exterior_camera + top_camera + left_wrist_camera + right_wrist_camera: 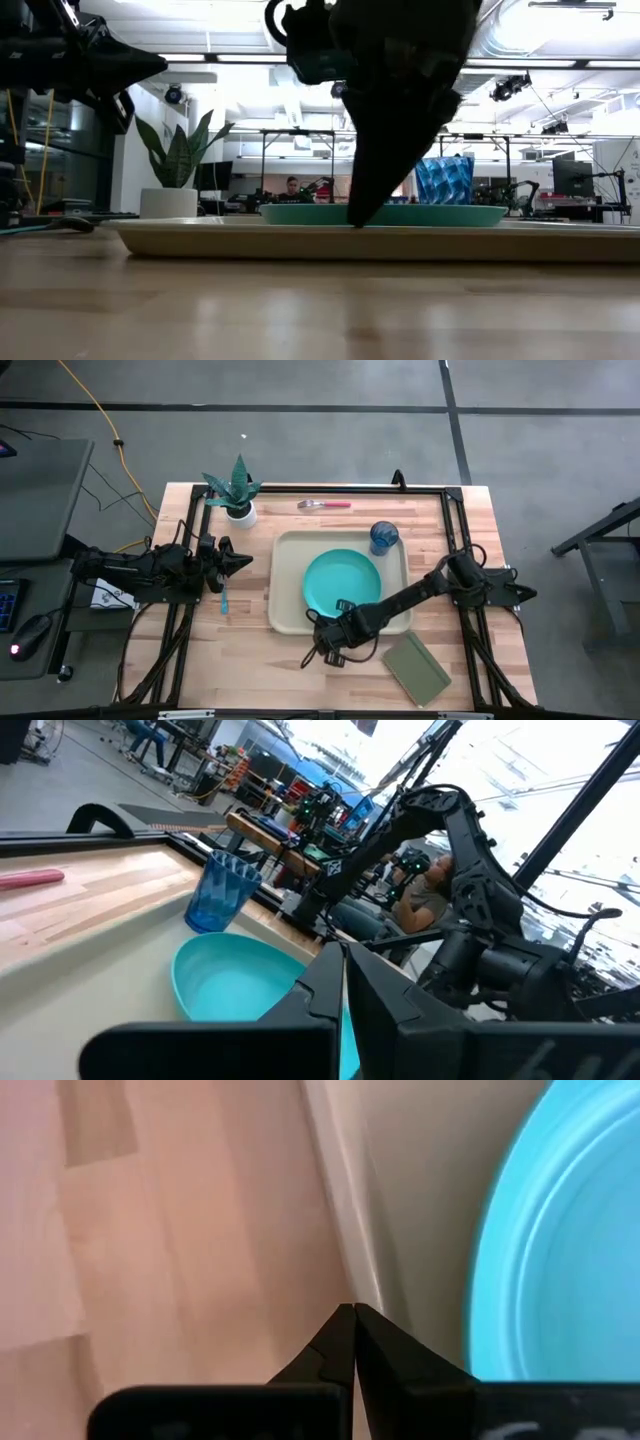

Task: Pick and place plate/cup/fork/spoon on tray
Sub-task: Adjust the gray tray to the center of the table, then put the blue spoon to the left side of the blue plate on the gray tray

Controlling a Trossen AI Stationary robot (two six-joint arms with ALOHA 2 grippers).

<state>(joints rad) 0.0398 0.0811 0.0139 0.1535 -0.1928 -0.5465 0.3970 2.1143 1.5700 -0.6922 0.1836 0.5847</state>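
Plate and cup already on tray. Fork on the table beyond it, spoon under the left gripper. Both jaws fully closed, empty. Right gripper points down at the near tray rim, probably just clearing out. Left looks poised for the spoon.

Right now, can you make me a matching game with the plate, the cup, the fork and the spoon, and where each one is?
Things:
1. plate
2. cup
3. fork
4. spoon

Places:
A. on the bare table, beside the left gripper
B. in the tray's far right corner
C. in the middle of the tray
D. on the bare table beyond the tray, near the potted plant

Pairs: 1-C, 2-B, 3-D, 4-A
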